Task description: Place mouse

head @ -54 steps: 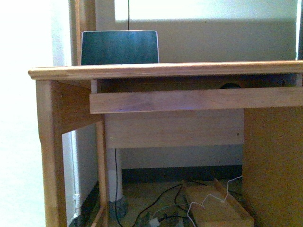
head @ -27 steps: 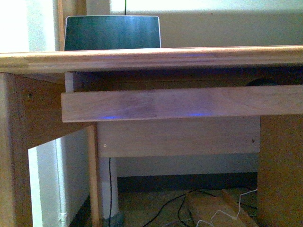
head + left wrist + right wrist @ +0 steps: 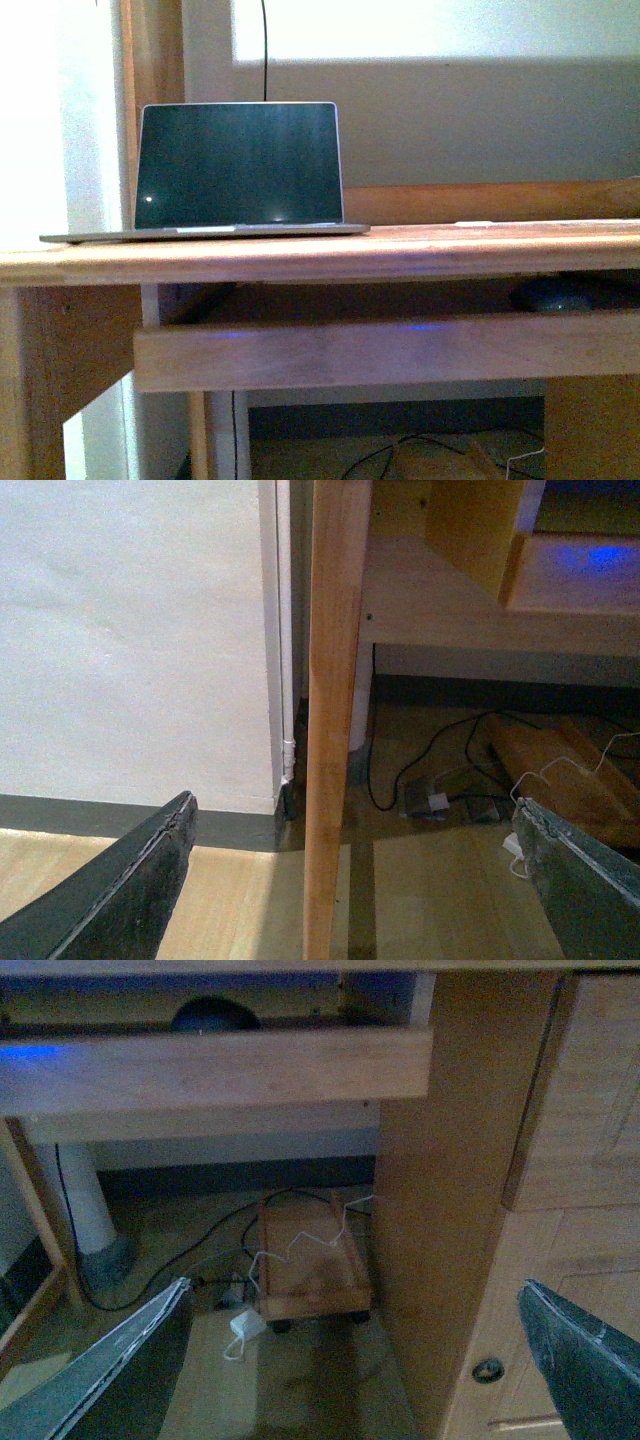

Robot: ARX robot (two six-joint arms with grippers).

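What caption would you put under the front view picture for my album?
Open laptop on a wooden desk, dark mouse tucked behind the pull-out tray's front board underneath.

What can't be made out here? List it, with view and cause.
Mouse: front and right wrist views, only its domed top shows above the tray's front rail.
Laptop keyboard: front view, seen edge-on, so hidden.
Tray surface: every view, hidden behind that rail.

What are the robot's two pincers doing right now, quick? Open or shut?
Left pincer: open, holding nothing.
Right pincer: open, holding nothing.
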